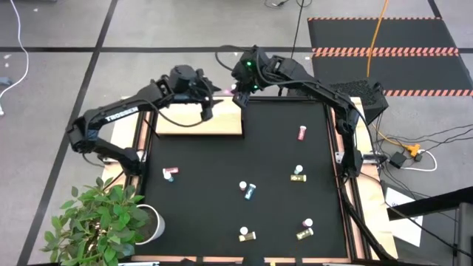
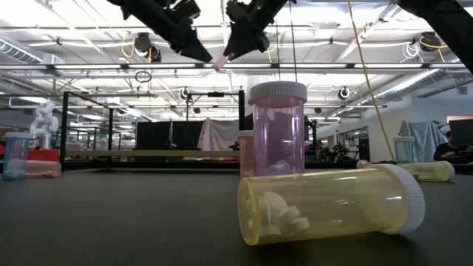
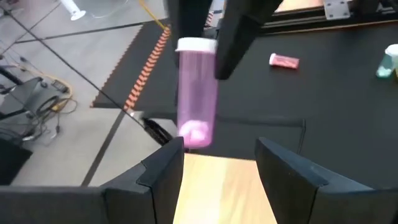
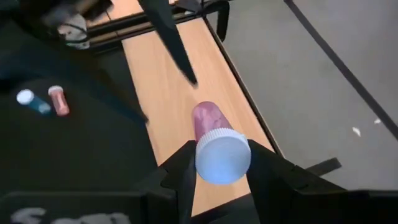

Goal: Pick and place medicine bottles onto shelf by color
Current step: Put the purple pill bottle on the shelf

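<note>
A pink medicine bottle [image 3: 196,99] with a white cap hangs in the air above the right end of the pale wooden shelf [image 1: 194,122], with my right gripper [image 1: 238,94] shut on it. My left gripper [image 1: 208,112] hovers over the shelf just left of the bottle. Its fingers [image 3: 163,167] are open with nothing between them, and the bottle is a little beyond their tips. Several other bottles lie or stand on the black mat, among them a pink bottle [image 1: 302,133], a blue bottle [image 1: 250,190] and a yellow bottle [image 1: 297,174]. My right gripper pinches the bottle's white cap [image 4: 222,155] between its two fingers, one on each side. The fingers slant down from the table's far right. The pink body [image 4: 207,119] reaches out past the fingertips with its bottom toward the shelf, lifted clear of it.
A second pink bottle [image 1: 170,174] lies at the mat's left. Two yellow bottles [image 1: 247,234] [image 1: 304,230] lie near the front edge. A potted plant [image 1: 103,222] stands off the mat's near left corner. In the low view a yellow bottle [image 2: 329,205] lies in front of an upright pink bottle [image 2: 277,133].
</note>
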Robot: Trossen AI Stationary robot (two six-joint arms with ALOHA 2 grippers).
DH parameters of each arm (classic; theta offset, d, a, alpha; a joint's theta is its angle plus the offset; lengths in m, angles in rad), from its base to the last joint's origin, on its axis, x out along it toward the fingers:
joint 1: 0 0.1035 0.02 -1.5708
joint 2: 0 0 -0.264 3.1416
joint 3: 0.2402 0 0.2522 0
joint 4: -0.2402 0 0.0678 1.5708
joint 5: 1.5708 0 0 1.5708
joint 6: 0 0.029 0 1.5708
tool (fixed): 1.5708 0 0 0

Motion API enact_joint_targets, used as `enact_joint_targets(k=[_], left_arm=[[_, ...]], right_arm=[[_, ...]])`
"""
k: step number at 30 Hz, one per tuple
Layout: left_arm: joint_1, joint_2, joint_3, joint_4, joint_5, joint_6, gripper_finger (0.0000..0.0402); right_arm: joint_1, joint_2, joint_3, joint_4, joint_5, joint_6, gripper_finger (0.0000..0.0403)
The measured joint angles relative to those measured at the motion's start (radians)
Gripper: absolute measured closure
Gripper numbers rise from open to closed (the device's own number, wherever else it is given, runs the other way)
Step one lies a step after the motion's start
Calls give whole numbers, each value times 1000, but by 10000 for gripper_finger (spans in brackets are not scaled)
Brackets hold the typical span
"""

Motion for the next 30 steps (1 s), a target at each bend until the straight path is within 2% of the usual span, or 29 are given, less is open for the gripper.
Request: enact_joint_targets(k=[4,8,14,22,30], left_arm=[[-41,20,0,47,-22,-20,190],[-71,28,0,94,-143,-58,164],[-82,27,0,87,-149,-117,151],[-88,27,0,80,-141,-164,227],[-88,27,0,77,-116,-177,293]], right_arm=[[0,0,0,-4,-74,-51,284],[0,0,0,-10,-92,-112,284],[2,0,0,-10,-94,-179,284],[3,0,0,-10,-146,-206,284],[10,0,0,-5,-144,-222,284]])
